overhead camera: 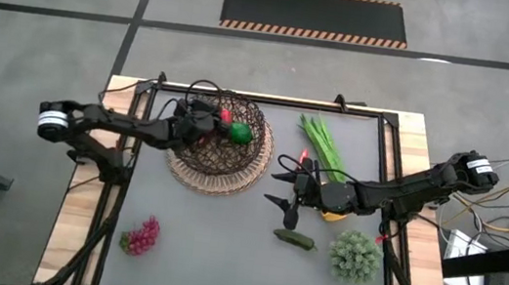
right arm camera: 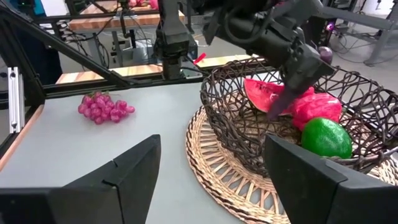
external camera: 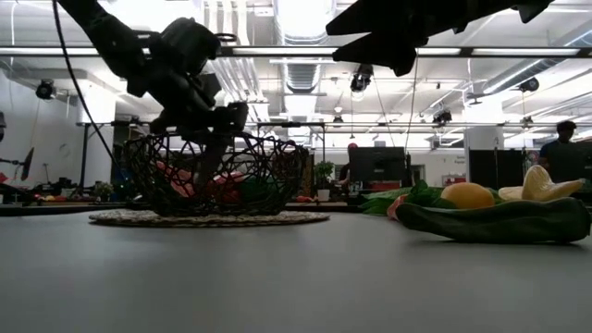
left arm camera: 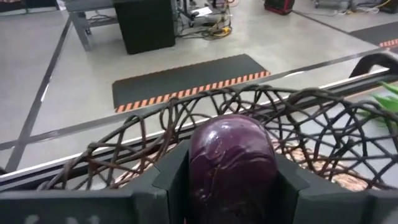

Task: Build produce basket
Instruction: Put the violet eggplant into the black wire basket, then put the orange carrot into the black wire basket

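Observation:
The dark wire basket (overhead camera: pixel 221 148) stands on its tan woven disc at the table's far left. A watermelon slice (right arm camera: pixel 263 93), a red pepper (right arm camera: pixel 314 106) and a green pepper (overhead camera: pixel 241 133) lie in it. My left gripper (overhead camera: pixel 204 123) is over the basket's left side, shut on a dark purple eggplant (left arm camera: pixel 233 158). My right gripper (overhead camera: pixel 283 191) is open and empty over the table's middle, right of the basket; its fingers (right arm camera: pixel 124 180) stand wide apart. A cucumber (overhead camera: pixel 294 237) lies on the table just nearer than it. My left gripper pinches the eggplant between its two fingers, one on each of its sides (left arm camera: pixel 198 168). Its rounded end (left arm camera: pixel 231 127) sticks out forward past the fingers. The fingers slant down into the basket from the table's left. The eggplant is held inside the basket's rim; what it rests on is hidden.
Long green stalks (overhead camera: pixel 323 144) and a small red piece (overhead camera: pixel 304 156) lie at the far right. An orange (external camera: pixel 467 195) and a yellow fruit (external camera: pixel 546 183) lie under my right arm. Red grapes (overhead camera: pixel 140 236) lie near left, a bushy green piece (overhead camera: pixel 355 256) near right.

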